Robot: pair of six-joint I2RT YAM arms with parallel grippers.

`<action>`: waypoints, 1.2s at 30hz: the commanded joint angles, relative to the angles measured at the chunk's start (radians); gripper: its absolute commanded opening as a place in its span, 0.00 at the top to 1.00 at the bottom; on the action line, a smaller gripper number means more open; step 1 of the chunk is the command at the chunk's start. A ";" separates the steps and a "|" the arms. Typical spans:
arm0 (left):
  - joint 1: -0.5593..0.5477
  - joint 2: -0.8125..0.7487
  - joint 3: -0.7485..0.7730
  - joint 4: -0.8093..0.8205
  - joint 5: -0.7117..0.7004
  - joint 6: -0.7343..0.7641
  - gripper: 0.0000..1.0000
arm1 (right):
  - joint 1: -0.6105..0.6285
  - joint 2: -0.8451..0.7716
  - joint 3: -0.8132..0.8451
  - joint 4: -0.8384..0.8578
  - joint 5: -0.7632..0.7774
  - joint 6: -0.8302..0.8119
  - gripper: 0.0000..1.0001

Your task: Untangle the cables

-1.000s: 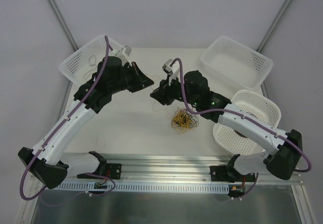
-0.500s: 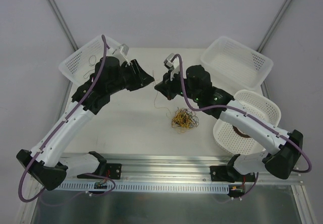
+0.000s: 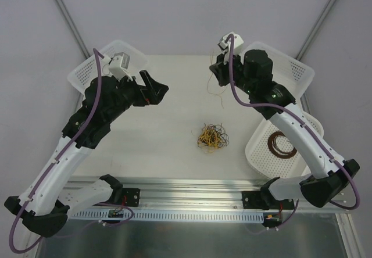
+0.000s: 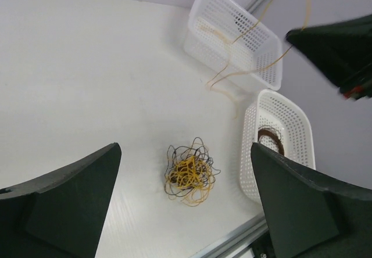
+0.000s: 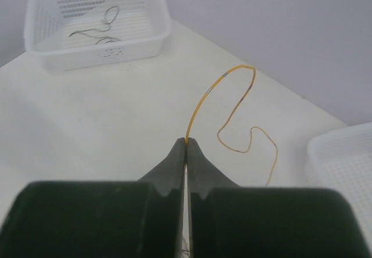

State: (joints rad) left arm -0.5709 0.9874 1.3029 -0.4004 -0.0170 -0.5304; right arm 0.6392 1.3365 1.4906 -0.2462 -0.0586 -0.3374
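Cables point(image 3: 211, 137) are found mostly in one knotted clump of yellow, brown and black strands near the middle of the table point(image 3: 168, 136), and the clump is touched by neither arm. One yellow strand point(image 5: 239, 67) is pinched between the closed fingers of the right gripper point(image 5: 186, 143). It is held in the air well apart from the clump, near the far right basket point(image 3: 302, 69), and is not yet dropped into it. The left gripper point(image 3: 156, 85) is spread wide with nothing in it and is poised above the table. A few dark strands point(image 5: 96, 31) are seen lying in the far left basket point(image 5: 96, 52), and a brown ring coil point(image 3: 283, 146) is seen in the near right basket point(image 3: 253, 147). Only a small share of the task is judged done. A handful of strands are sorted and one is in hand, but the bulk of the clump is yet to be pulled apart.
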 commanded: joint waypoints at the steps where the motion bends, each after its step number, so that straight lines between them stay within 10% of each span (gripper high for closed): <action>1: -0.009 -0.058 -0.109 0.026 -0.080 0.096 0.04 | -0.059 -0.016 0.105 -0.022 0.052 -0.112 0.99; 12: -0.010 -0.110 -0.511 0.026 -0.106 0.060 0.01 | -0.355 0.128 0.293 -0.044 0.066 -0.305 0.99; 36: -0.009 0.048 -0.570 0.017 0.002 -0.010 0.01 | -0.636 0.757 0.562 -0.131 0.118 -0.436 0.94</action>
State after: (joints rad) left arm -0.5709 1.0237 0.7311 -0.3988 -0.0494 -0.5182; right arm 0.0082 2.0655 1.9617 -0.3725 0.0242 -0.7650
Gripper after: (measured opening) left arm 0.990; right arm 0.041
